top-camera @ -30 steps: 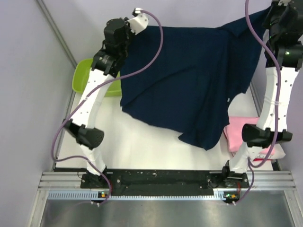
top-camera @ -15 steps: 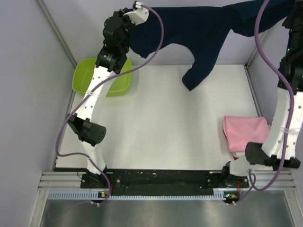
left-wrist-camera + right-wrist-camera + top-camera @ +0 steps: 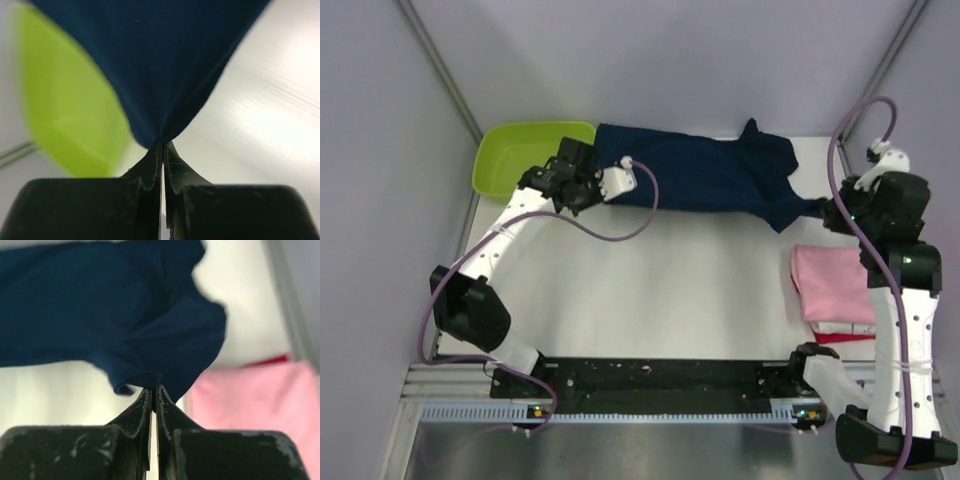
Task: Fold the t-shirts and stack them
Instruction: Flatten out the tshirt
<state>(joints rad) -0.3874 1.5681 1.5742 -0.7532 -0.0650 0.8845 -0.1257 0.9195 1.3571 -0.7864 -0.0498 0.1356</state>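
L gripper point(image 3: 162, 146): we see jaws pinching navy t-shirt point(image 3: 700, 178) edge, beside lime tub point(image 3: 510, 160).
R gripper point(image 3: 154, 390): jaws pinching its other end, near pink folded t-shirt point(image 3: 832, 285).
Navy t-shirt: lies along table point(image 3: 670, 290) far side, btwn both grippers.

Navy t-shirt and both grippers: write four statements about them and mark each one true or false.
1. The left gripper is shut on the navy t-shirt. True.
2. The right gripper is open and clear of the cloth. False: it is shut on a fold of the navy t-shirt.
3. The navy t-shirt lies inside the green tub. False: it lies stretched along the far side of the table, beside the tub.
4. A pink folded shirt tops the stack at the table's right side. True.
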